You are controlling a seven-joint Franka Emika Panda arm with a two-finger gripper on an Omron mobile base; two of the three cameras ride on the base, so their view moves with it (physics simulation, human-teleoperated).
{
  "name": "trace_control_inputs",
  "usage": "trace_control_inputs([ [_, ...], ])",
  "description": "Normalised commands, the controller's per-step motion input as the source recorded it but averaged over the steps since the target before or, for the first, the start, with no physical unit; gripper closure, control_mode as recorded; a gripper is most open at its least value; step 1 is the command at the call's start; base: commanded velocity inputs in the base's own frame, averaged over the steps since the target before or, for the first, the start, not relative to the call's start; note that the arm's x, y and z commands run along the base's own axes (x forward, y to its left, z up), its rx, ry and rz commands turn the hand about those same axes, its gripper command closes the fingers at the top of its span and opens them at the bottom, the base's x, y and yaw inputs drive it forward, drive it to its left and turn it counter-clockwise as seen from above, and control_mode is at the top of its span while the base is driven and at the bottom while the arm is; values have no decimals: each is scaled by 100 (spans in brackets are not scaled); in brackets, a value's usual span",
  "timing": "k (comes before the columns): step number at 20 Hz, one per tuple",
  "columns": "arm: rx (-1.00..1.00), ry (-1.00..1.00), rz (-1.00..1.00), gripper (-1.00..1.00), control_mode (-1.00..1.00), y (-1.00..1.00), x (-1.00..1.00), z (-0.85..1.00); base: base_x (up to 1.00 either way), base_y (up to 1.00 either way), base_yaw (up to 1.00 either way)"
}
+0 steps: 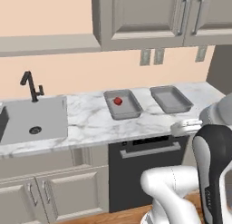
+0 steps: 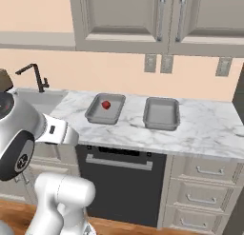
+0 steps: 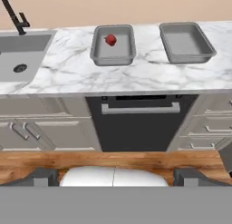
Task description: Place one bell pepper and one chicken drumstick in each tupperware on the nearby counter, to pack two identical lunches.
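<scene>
Two grey tupperware trays sit side by side on the white marble counter [image 1: 90,121]. The left tupperware [image 1: 130,109] [image 2: 101,117] [image 3: 118,54] holds one red bell pepper [image 1: 118,101] [image 2: 106,104] [image 3: 110,39]. The right tupperware [image 1: 171,99] [image 2: 161,114] [image 3: 186,42] has nothing in it. The chicken drumstick is out of view. My gripper [image 3: 116,177] is open, its dark fingertips [image 3: 43,177] far apart with nothing between them. It hangs well back from the counter, above the wooden floor.
A sunken grey sink [image 1: 31,119] with a black faucet [image 1: 31,85] lies left of the trays. A dark dishwasher front [image 3: 138,123] sits under the counter, with drawers [image 2: 202,172] to its right. Wall cabinets [image 1: 149,14] hang above.
</scene>
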Motion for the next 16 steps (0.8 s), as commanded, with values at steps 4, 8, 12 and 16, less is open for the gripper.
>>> trace_control_inputs([
  [4,0,0,0,-100,100,0,0,0,-100,-72,-4],
  [8,0,0,0,-100,100,0,0,0,-94,-100,-10],
  [12,0,0,0,-100,100,0,0,0,-97,-100,-9],
  [16,0,0,0,-100,100,0,0,0,-69,-99,-9],
])
